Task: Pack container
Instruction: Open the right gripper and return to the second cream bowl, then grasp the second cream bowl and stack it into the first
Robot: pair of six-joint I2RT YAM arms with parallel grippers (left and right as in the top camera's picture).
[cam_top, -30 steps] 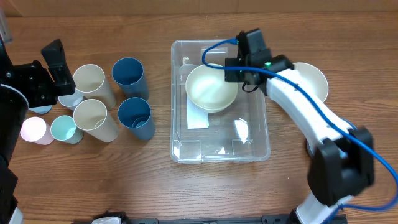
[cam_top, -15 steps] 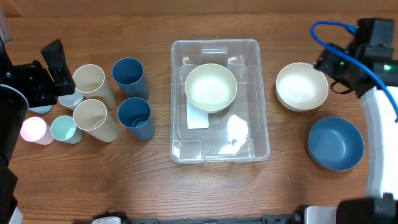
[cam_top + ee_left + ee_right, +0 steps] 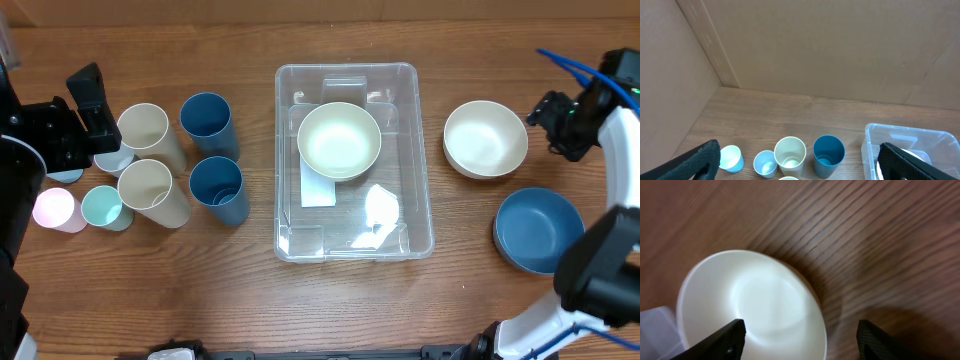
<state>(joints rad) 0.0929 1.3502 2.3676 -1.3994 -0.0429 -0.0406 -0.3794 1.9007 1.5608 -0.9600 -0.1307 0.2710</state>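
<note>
White bowl faces spread right gripper; only overhead shows blue bowl.

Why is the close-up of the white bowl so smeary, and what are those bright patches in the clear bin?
Right wrist view: the bowl and the table grain are streaked and soft, likely motion blur; overhead view: sharp, and the patches look like light glare on the clear floor of the container; left wrist view: crisp, with evenly lit cups.
</note>
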